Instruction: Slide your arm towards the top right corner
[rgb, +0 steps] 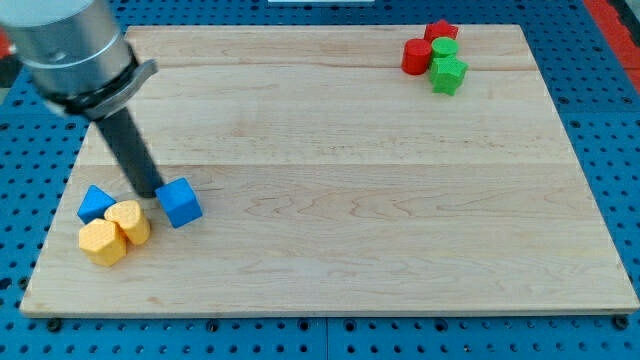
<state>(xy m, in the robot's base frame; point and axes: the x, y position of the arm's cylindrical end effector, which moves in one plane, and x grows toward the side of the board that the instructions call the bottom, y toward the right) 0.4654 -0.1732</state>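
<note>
My tip rests on the wooden board at the view's lower left, touching the left side of a blue cube. A second blue block lies to the tip's left. Two yellow blocks sit just below the tip. At the view's top right corner is a cluster: a red cylinder, a red star-shaped block, a green cylinder and a green star-shaped block.
The board lies on a blue perforated table. The arm's grey body hangs over the board's top left corner.
</note>
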